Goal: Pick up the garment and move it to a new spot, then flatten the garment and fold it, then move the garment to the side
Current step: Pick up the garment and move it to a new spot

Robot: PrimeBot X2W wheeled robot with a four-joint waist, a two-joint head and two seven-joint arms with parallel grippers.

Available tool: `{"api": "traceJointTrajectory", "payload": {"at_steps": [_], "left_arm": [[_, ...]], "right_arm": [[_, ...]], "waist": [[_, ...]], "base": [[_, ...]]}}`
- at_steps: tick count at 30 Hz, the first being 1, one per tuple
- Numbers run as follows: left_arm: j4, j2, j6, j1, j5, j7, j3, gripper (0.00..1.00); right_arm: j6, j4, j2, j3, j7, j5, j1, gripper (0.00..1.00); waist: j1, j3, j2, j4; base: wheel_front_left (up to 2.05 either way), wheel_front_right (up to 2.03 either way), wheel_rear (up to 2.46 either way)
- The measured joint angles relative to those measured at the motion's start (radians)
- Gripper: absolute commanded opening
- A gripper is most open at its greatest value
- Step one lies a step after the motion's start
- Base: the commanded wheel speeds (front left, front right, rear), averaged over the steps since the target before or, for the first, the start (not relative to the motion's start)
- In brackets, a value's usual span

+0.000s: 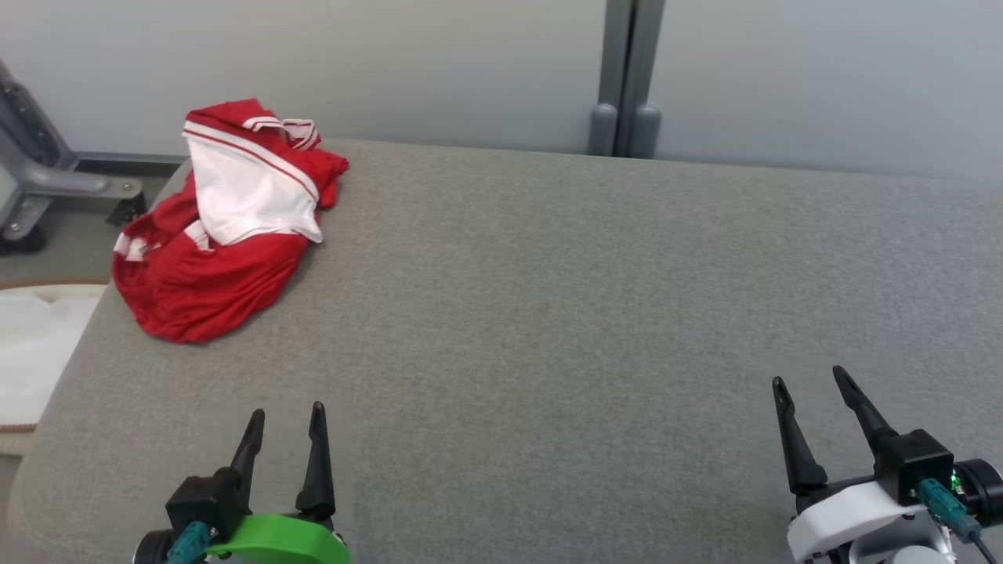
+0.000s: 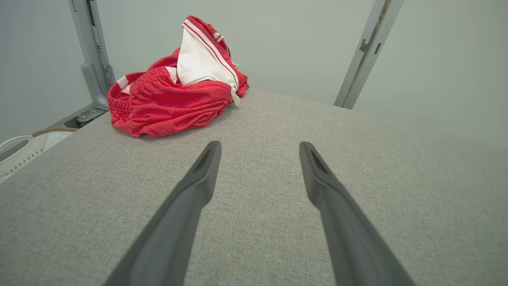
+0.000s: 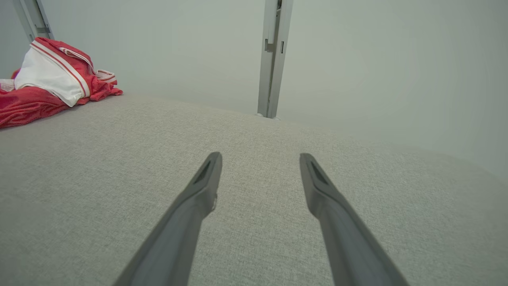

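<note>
**Head view**
- Garment (image 1: 211,258): red, with a white panel and white stripes. It lies crumpled in a heap at the far left corner of the grey pad (image 1: 548,313), well left of the post (image 1: 627,78), and its left side reaches the pad's edge.
- Post: grey and upright, standing against the pale wall behind the pad's far edge.
- Left gripper (image 1: 287,410): over the near part of the pad, left of the post and well apart from the garment. Its fingers are spread and hold nothing.
- Right gripper (image 1: 808,376): over the near part of the pad, right of the post. Its fingers are spread and hold nothing.
- Stand (image 1: 39,180): grey metal, beyond the garment, far left of the post.

**Left wrist view**
- Left gripper (image 2: 260,143): two dark fingers held apart, with bare pad (image 2: 416,178) between them.
- Garment (image 2: 174,103): ahead of the fingertips and left of the post (image 2: 365,51), not touching the fingers. The white panel lies on top of the red folds.

**Right wrist view**
- Right gripper (image 3: 260,155): fingers held apart above the pad (image 3: 119,159), gripping nothing.
- Post (image 3: 274,59): straight ahead, past the pad's far edge.
- Garment (image 3: 47,83): far left of the post, well apart from the fingers.
</note>
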Motion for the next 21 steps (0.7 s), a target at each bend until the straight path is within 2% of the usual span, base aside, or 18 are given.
{"api": "traceJointTrajectory", "payload": {"at_steps": [13,17,21], "left_arm": [[-0.009,0.0,0.0,0.004,0.0,0.0,0.029,1.0],[-0.012,0.0,0.0,0.005,0.0,0.0,0.038,1.0],[-0.021,0.0,0.001,0.01,-0.007,0.0,0.057,1.0]], "right_arm": [[0.0,0.007,0.0,0.036,0.0,0.01,-0.009,1.0],[0.0,0.007,0.0,0.043,0.0,0.01,-0.012,1.0],[0.0,0.007,0.001,0.055,0.0,0.01,-0.025,1.0]], "waist": [[0.0,0.006,0.0,0.206],[0.0,0.007,0.0,0.238],[0.0,0.014,0.0,0.238]], "base": [[0.0,0.0,0.0],[0.0,0.0,0.0],[0.0,0.0,0.0]]}}
